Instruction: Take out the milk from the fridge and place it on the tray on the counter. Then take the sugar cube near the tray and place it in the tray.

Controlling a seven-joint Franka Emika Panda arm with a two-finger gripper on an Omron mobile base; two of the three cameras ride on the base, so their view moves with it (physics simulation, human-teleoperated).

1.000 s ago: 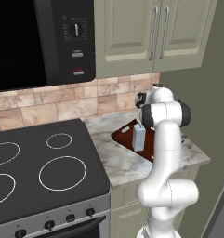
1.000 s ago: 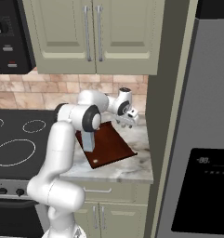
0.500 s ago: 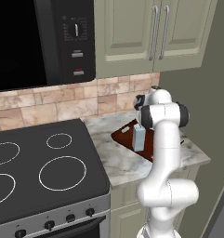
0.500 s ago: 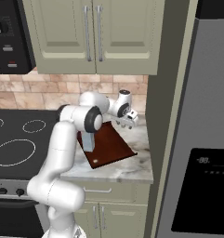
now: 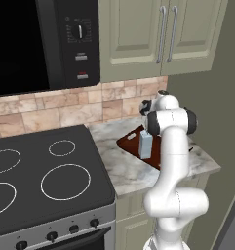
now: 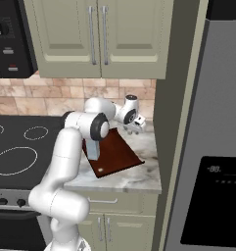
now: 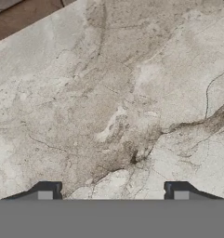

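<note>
Here, a white robot arm reaches over a marbled grey-white worktop (image 6: 134, 176) beside a black stovetop (image 5: 41, 180) and below pale olive wall cabinets (image 6: 97, 37). A dark red-brown tray (image 6: 117, 154) lies on the worktop, and the milk (image 5: 146, 145), a small pale blue-grey carton with a pointed top, stands upright in the tray. The grey fridge (image 6: 212, 157) stands at the right end of the worktop, its doors shut.

The fingers (image 6: 134, 129) hang over bare stone just beyond the far end of the tray, near the fridge side. Seen from the hand, the two dark tips are spread wide with nothing between them, and a patch of brown tiling (image 7: 25, 18) shows at the upper left. The sugar cube cannot be made out in these views.

As a judgement, the milk step looks done and the cube is what remains. A sugar cube should be very light, stiff but crumbly, so it calls for a gentle squeeze on two opposite flat faces, fingers coming straight down, with little force so it neither crushes nor skids away on the smooth stone
</note>
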